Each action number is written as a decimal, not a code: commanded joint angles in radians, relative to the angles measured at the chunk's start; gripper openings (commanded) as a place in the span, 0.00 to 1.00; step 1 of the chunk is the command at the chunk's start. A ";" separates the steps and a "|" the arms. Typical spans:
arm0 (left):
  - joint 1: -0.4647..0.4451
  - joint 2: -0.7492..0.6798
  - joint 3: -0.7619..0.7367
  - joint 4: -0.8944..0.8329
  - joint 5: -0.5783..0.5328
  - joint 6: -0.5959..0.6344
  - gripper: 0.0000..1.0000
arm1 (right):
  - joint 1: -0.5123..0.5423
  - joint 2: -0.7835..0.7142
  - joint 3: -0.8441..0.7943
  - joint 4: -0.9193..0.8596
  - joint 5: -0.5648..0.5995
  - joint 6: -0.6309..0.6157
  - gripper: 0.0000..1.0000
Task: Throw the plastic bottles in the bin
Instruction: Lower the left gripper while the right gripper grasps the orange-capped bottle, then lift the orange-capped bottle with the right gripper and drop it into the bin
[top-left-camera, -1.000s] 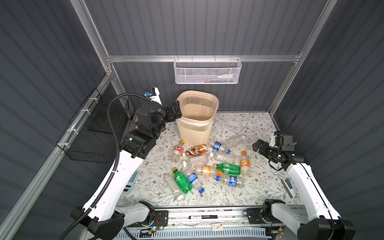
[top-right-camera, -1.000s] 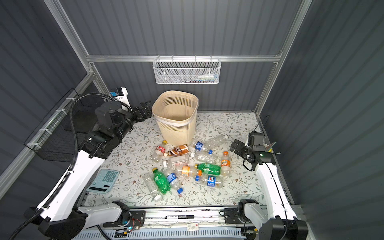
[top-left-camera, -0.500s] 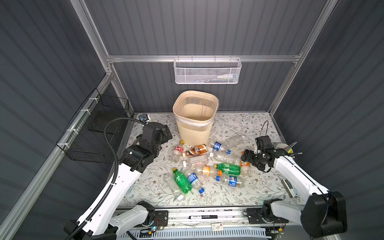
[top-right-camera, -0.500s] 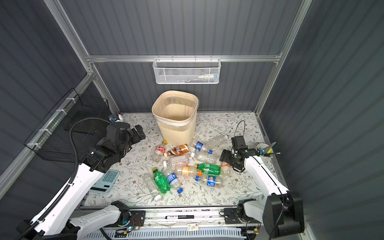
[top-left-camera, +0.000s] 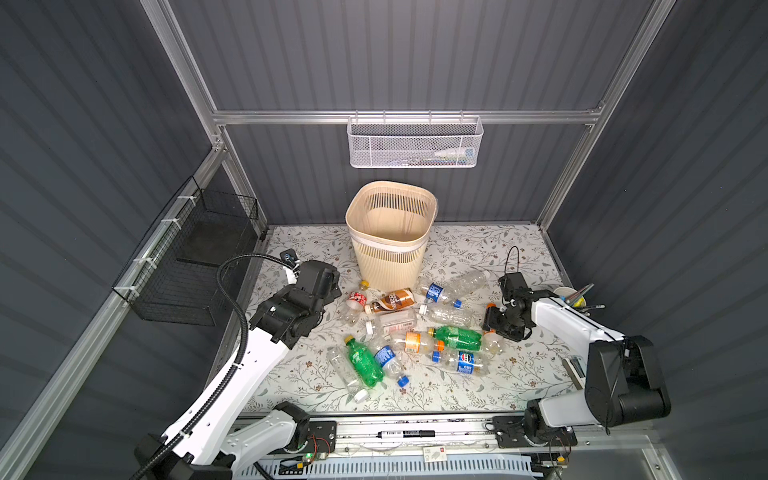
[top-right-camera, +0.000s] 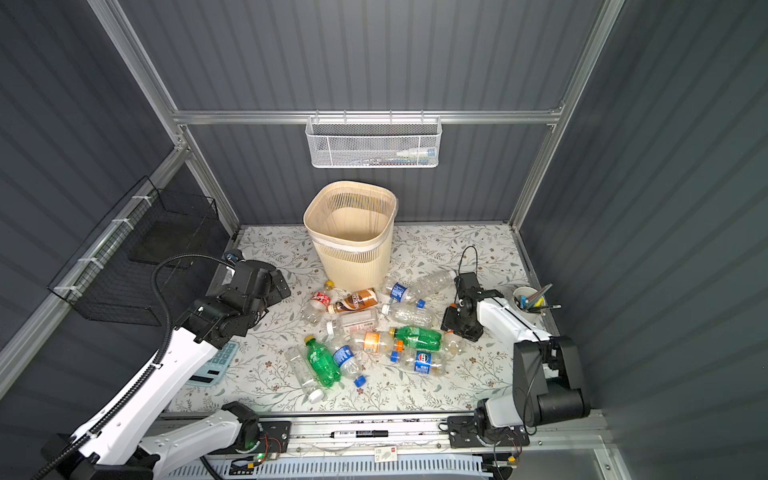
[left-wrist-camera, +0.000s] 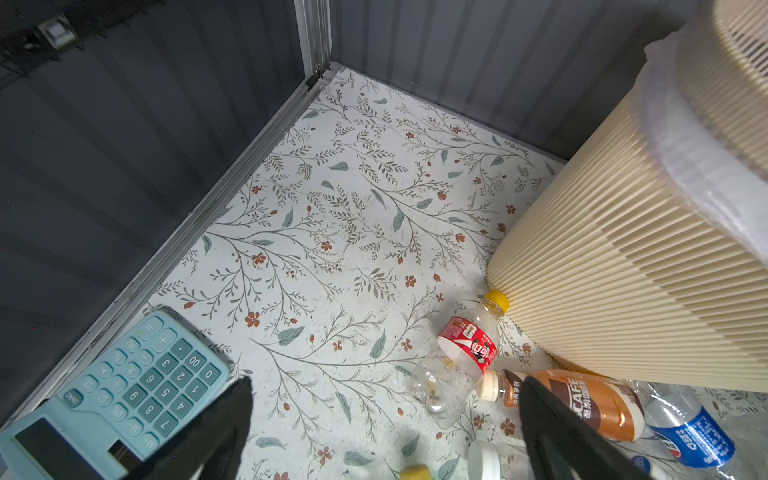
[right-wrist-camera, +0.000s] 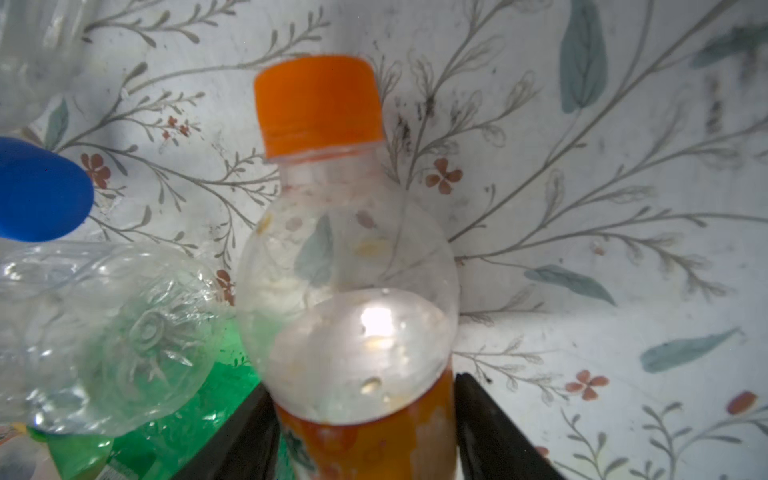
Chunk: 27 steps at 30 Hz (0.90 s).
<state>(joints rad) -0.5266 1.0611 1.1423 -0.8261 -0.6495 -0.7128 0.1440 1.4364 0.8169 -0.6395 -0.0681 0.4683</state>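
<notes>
The clear plastic bottle with the orange cap and orange label (right-wrist-camera: 353, 291) lies flat on the flowered table cover (top-left-camera: 478, 249). It sits at the right edge of the heap of small plastic drink bottles (top-left-camera: 399, 328), next to a crumpled clear one and a green one.

A second ago the right gripper (right-wrist-camera: 362, 382) was drawn back near the right wall with its jaws spread. Now it is down over this bottle and has pulled its fingers (right-wrist-camera: 482, 411) in against both sides of the orange label. The bottle hasn't left the table, and I can't tell yet how firm the hold is. I'd say this is the start of a pick, and the lift and the carry are still ahead.

The tall beige slatted plastic bin (top-left-camera: 390, 266) stands upright behind the heap, well apart from this bottle. From above I can't see anything inside it, so nearly all the job looks to be left.

The left gripper (left-wrist-camera: 386, 432) was up beside the bin's rim a second ago. It has since swung down low at the left side of the heap and is spread wide and empty. The clear bottle with a red label and yellow cap (left-wrist-camera: 465, 353) lies ahead of it, and a pale blue calculator (left-wrist-camera: 124, 395) lies off to its side.
</notes>
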 joint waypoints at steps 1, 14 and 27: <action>0.002 0.000 -0.013 -0.018 0.020 -0.034 1.00 | 0.003 0.001 0.026 0.001 0.006 -0.023 0.57; 0.010 0.039 -0.083 -0.022 0.083 -0.078 1.00 | -0.153 -0.272 0.429 -0.093 -0.054 -0.106 0.40; 0.008 -0.047 -0.245 -0.093 0.208 -0.227 1.00 | 0.032 0.037 1.133 0.185 -0.196 0.109 0.43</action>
<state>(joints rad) -0.5228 1.0405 0.9184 -0.8898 -0.4862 -0.8799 0.0765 1.3495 1.8858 -0.4942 -0.2100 0.5423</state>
